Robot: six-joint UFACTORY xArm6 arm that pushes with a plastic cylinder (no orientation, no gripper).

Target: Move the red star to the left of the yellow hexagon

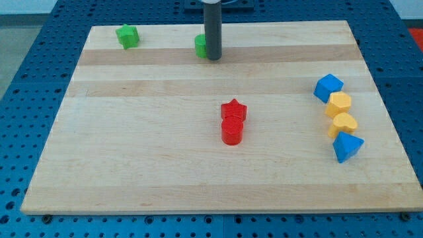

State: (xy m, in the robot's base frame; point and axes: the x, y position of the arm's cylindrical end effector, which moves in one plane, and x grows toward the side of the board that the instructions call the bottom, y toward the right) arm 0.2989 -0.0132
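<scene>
- Camera view: the dark rod comes down from the view's top edge, and my tip (213, 58) rests on the wooden tabletop (132, 152) near the top edge, a little left of its middle.
- The arm carries no gripper, only this bare rod, so nothing opens or closes and nothing is held.
- A green cylinder (200, 45) sits just to the left of the rod, partly hidden behind it; whether the two touch cannot be made out.
- A green star (127, 36) lies near the tabletop's top-left corner, well apart from the tip.
- The red star (233, 110) stands close to the middle of the tabletop, well below my tip and slightly to its right.
- A red cylinder (232, 131) sits directly below the red star, touching it.
- Along the right edge four blocks form a tight column: a blue block (328, 87) at the top, then the yellow hexagon (339, 104), then a second yellow block (344, 123), then a blue triangular block (347, 146) at the bottom.
- The red star lies to the left of that column, well apart from the yellow hexagon.
</scene>
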